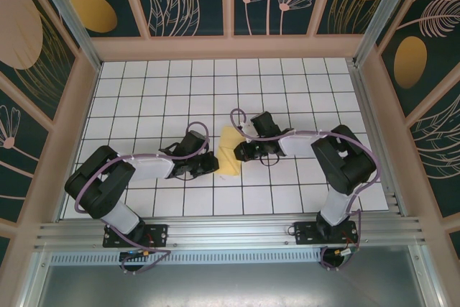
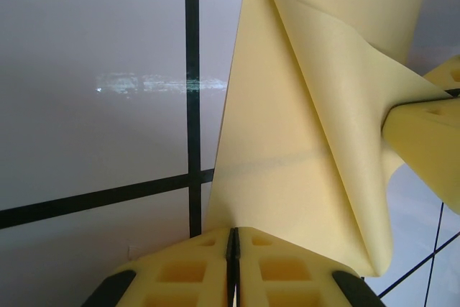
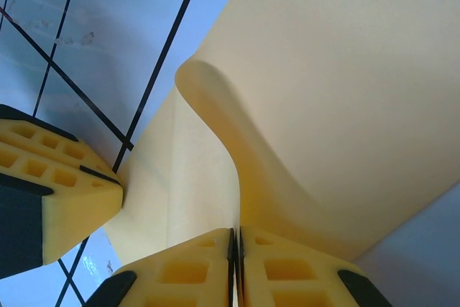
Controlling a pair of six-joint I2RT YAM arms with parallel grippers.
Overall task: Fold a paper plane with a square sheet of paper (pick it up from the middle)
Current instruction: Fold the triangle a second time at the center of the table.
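Toward the left of the table (image 1: 144, 84), the left gripper (image 2: 231, 236) reaches in from the near-left corner. Its jaws are pressed together on the near-left edge of the square sheet of paper (image 1: 228, 149), and in its wrist view the yellow sheet rises straight out of the seam between the pads. The sheet sits about midway between the left and right edges of the table, somewhat nearer the near edge than the far one. It is creased and partly lifted, not flat. Its long axis runs from the far edge toward the near edge, so it lies crosswise to both arms. One flap curls upward, and black grid lines show beneath it. Just to the right, the right gripper (image 3: 236, 239) comes in from the near-right side. Its jaws are likewise closed flat on the sheet's right-hand edge, where a rolled fold bends down into its pads. The two grippers face each other across the sheet, close together and about equally near it. Judging by this, the coming fold depends on one side being carried across that near-far axis while the other side is held down.
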